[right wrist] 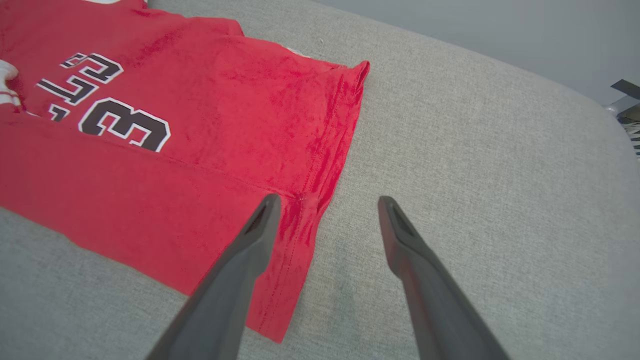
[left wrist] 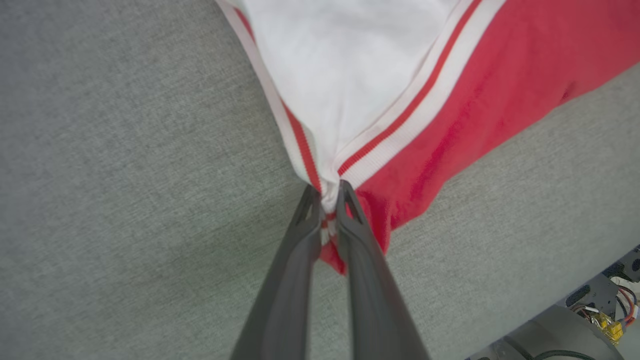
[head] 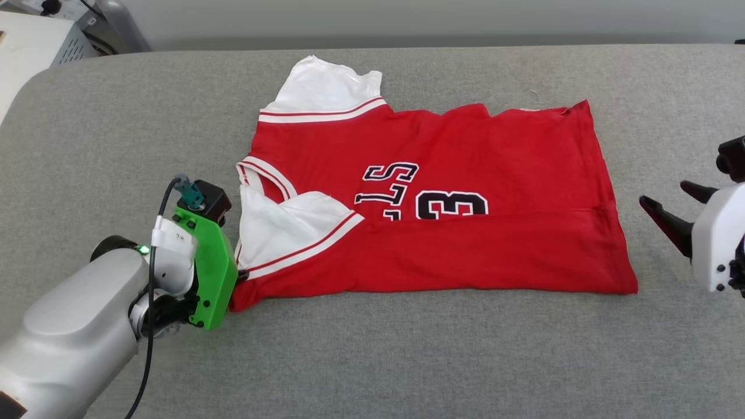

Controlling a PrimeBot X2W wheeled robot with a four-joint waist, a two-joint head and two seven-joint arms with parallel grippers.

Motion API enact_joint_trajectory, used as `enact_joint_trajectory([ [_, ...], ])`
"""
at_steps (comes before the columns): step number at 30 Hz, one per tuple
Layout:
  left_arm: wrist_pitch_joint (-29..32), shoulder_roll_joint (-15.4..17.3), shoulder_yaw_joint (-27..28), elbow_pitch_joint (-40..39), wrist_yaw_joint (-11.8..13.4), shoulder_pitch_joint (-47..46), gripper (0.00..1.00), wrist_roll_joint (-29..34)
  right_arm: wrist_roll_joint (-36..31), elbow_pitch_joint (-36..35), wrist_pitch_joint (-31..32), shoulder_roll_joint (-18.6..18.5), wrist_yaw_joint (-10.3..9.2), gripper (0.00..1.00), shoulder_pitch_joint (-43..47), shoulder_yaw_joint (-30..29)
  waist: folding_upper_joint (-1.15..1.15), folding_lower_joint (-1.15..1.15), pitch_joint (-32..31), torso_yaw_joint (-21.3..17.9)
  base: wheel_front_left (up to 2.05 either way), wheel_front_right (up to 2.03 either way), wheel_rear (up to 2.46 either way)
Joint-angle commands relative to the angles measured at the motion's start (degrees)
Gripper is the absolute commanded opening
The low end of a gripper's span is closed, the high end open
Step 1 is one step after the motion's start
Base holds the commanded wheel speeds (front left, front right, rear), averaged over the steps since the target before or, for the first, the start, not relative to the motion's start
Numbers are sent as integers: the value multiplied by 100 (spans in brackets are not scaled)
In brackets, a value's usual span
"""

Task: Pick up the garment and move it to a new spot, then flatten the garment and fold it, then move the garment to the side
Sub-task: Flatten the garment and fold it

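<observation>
The garment (head: 442,227), a red jersey shirt with white sleeves and black lettering, lies partly folded on the grey table, its near side turned over the front. My left gripper (head: 240,274) is at the shirt's near left corner. In the left wrist view the left gripper (left wrist: 327,192) is shut, pinching the white-and-red trim of the garment (left wrist: 400,90). My right gripper (head: 669,203) hovers open just right of the hem. In the right wrist view the right gripper (right wrist: 327,200) has its jaws spread above the hem of the garment (right wrist: 200,150).
The grey padded table (head: 372,361) spreads wide around the shirt, with free room at the front and right. A pale equipment box (head: 35,41) stands beyond the table's far left corner. Part of the robot's base (left wrist: 575,325) shows below the table edge.
</observation>
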Motion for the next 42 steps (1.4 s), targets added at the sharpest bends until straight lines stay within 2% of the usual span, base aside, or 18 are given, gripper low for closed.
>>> enact_joint_trajectory([
  [1,-83,95,-2,-84,-15,83,0,2,186,-67,366,-139,-5,100,-88,54,0,0,-75,51,0,0,0],
  [4,-152,171,-32,-295,-15,121,0,-1,462,-150,1216,-414,-5,100,-105,127,0,0,-68,92,0,0,0],
  [8,-209,199,-37,-501,-15,89,0,30,561,-67,1714,-390,-5,100,-76,124,0,0,40,174,0,0,0],
  [16,-287,171,-20,-654,5,-24,0,124,171,788,1620,212,-5,100,-67,352,0,0,327,278,0,0,0],
  [20,-343,146,-33,-614,3,-7,0,126,126,1311,1467,555,-5,100,43,581,0,0,407,300,0,0,0],
  [24,-396,121,-38,-515,1,40,0,84,249,1572,1247,709,-5,100,130,789,0,0,391,264,0,0,0],
  [25,-405,119,-38,-497,0,61,0,62,276,1592,1133,718,-5,17,124,801,0,0,373,248,0,0,0],
  [26,-421,118,-37,-476,0,93,0,32,295,1601,997,703,-5,0,105,828,0,0,336,224,0,0,0],
  [34,-572,230,111,-496,-7,345,0,-382,430,1218,282,289,-5,0,136,872,0,0,-151,119,0,0,0],
  [42,-476,566,113,-1028,-7,668,0,-687,613,436,217,-148,-5,0,792,523,0,0,-509,118,0,0,0],
])
